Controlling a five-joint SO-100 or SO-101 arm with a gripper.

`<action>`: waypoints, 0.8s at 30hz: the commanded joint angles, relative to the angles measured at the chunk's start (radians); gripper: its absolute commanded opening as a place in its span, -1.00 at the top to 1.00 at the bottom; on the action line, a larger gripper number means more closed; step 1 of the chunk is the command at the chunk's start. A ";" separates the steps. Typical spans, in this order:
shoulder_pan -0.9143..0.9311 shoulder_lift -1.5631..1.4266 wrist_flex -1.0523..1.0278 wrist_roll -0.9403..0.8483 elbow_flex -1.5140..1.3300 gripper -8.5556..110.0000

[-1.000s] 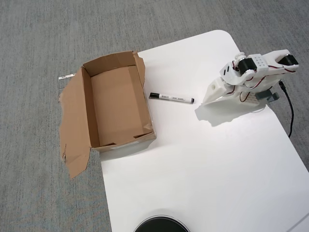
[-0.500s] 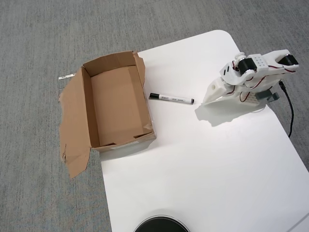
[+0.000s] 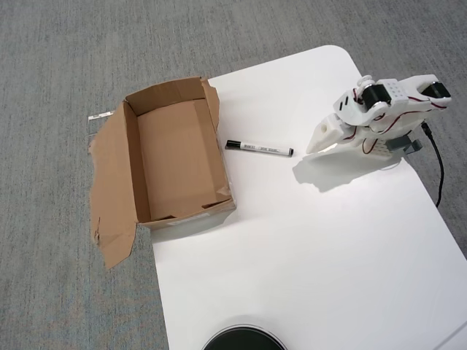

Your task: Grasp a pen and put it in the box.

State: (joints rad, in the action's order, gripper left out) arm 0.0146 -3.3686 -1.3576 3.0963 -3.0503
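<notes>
The pen (image 3: 259, 148), white-grey with a black cap and a black end, lies flat on the white table (image 3: 306, 255) just right of the box. The box (image 3: 179, 157) is brown cardboard and open on top. It sits at the table's left edge with nothing inside, and its wide torn flap (image 3: 113, 189) is spread to the left. My gripper (image 3: 314, 146) hangs from the white arm at the right. Its fingers look pressed together with nothing between them. The tip points toward the pen's right end, a short gap away.
A black cable (image 3: 438, 168) runs down the table's right edge behind the arm. A round black object (image 3: 243, 340) pokes in at the bottom edge. Grey carpet (image 3: 73, 58) surrounds the table, with a small white strip (image 3: 101, 115) by the box's far left corner.
The arm has shifted slightly, and the gripper tip has risen a little and edged right. The pen and the box lie as before.
</notes>
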 commanded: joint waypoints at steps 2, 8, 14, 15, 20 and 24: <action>-0.005 -0.058 -0.023 -0.073 0.110 0.84; 0.005 -0.057 -0.023 -0.240 0.186 0.84; 0.007 0.064 -0.023 -0.343 0.308 0.84; 0.007 0.100 -0.023 -0.354 0.340 0.84; 0.008 0.276 -0.023 -0.400 0.545 0.84; 0.010 0.446 -0.023 -0.427 0.759 0.84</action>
State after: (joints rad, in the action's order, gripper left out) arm 0.0192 -3.0311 -1.3821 2.6883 -2.4536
